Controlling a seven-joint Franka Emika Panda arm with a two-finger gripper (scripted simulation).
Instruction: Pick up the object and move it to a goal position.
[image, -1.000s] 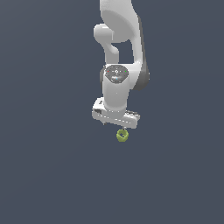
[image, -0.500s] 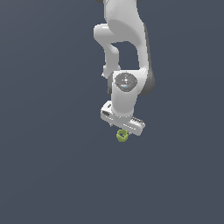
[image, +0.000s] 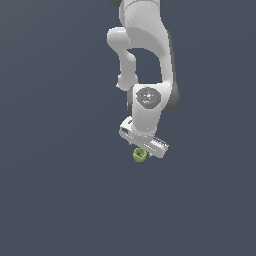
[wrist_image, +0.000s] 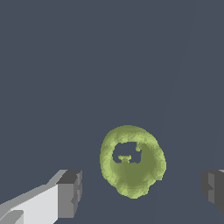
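Note:
The object is a small yellow-green lumpy ring with a hollow centre, lying on the dark grey floor. In the exterior view my white gripper hangs right over it, with the hand tilted. In the wrist view the object lies between my two fingertips. One fingertip and the other stand wide apart on either side of it, and neither touches it. The gripper is open and holds nothing.
The white arm rises from the gripper toward the top of the exterior view. The dark grey floor is plain and uniform all around, with no other objects or edges in sight.
The hand has come down closer to the object and twisted a little. The object has stayed in place.

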